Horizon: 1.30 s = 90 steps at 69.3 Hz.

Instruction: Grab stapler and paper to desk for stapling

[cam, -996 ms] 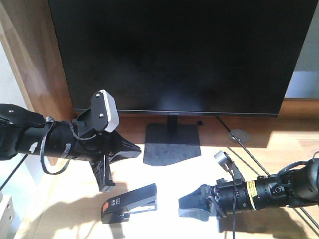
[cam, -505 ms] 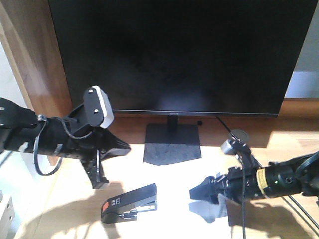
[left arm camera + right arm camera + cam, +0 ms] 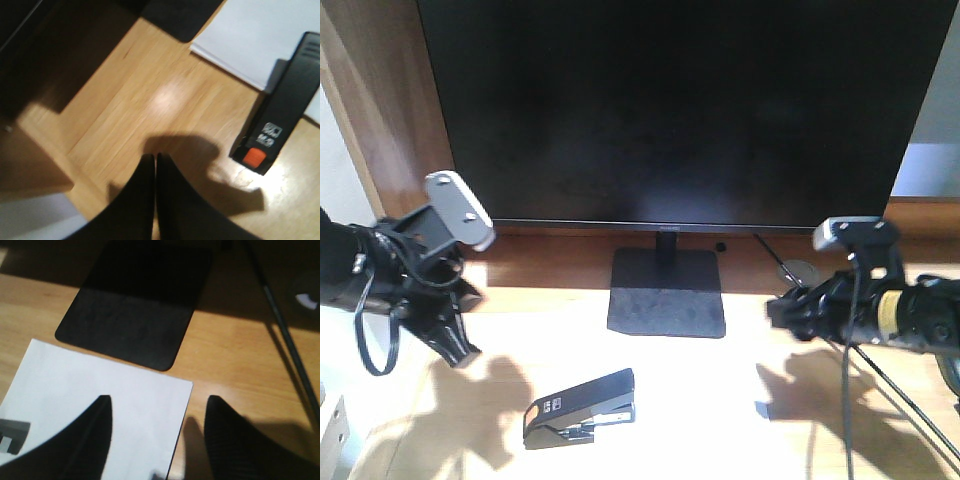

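Observation:
The black stapler (image 3: 582, 407) lies on the desk (image 3: 570, 275) in front of the monitor, its orange-red patch (image 3: 254, 157) toward the front. Its far end rests on the white paper (image 3: 100, 385), which lies flat below the monitor base. My left gripper (image 3: 458, 350) hovers to the left of the stapler and apart from it. In the left wrist view the left gripper (image 3: 155, 156) is shut on nothing. My right gripper (image 3: 159, 402) is open above the paper's right corner. In the front view the right gripper (image 3: 778, 310) sits at the right.
A big black monitor (image 3: 670, 110) fills the back, and its dark base (image 3: 667, 305) stands on the desk just behind the paper. A black cable (image 3: 285, 335) runs along the desk at the right, near a round grommet (image 3: 802, 270). A darker wooden panel (image 3: 390, 150) stands at the left.
Both arms have drawn away from the middle: the left gripper moved left, the right gripper rose and moved right. The stapler has stayed put.

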Available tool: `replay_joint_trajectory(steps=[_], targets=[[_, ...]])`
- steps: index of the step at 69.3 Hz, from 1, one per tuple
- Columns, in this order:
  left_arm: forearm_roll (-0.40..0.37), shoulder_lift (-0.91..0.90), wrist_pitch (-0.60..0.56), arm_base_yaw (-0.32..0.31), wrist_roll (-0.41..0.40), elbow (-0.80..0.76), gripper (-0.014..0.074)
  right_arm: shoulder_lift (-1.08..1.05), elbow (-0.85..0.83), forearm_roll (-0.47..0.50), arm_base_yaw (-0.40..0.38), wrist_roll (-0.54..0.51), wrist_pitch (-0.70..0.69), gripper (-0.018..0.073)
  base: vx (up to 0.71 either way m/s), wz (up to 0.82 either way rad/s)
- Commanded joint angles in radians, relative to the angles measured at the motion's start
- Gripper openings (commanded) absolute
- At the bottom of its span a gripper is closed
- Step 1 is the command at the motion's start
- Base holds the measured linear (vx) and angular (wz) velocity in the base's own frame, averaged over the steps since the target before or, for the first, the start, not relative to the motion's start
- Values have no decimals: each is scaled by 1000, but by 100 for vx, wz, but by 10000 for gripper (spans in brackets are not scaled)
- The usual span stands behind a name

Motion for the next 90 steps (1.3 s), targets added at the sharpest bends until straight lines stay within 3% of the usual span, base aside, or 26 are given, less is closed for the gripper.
replay_joint_trajectory(steps=[1, 7, 11, 28, 42, 55, 73, 90], targets=[[181, -50, -38, -5, -253, -18, -6, -84, -19, -20, -2, -3, 39, 234, 0, 0], [310, -65, -52, -5, -409, -16, -6, -122, -19, -20, -2, -13, 45, 85, 0, 0], [348, -84, -78, -5, -472, -7, -6, -146, -17, -20, -2, -24, 45, -15, 0, 0], [376, -239, -302, -5, -584, 140, -6, -343, 122, -20, -2, -32, 239, -5, 0, 0], [376, -402, -504, -5, -584, 307, -6, -567, 232, -20, -2, -44, 262, -5, 0, 0], [376, -562, -612, -5, -584, 444, -6, -764, 317, -18, -2, -40, 256, -5, 0, 0], [376, -819, -623, -5, -584, 595, -6, -1032, 458, -18, -2, -40, 255, -5, 0, 0], [369, -1020, -613, -5, -585, 684, -6, -1159, 551, -19, -2, -40, 257, -5, 0, 0]])
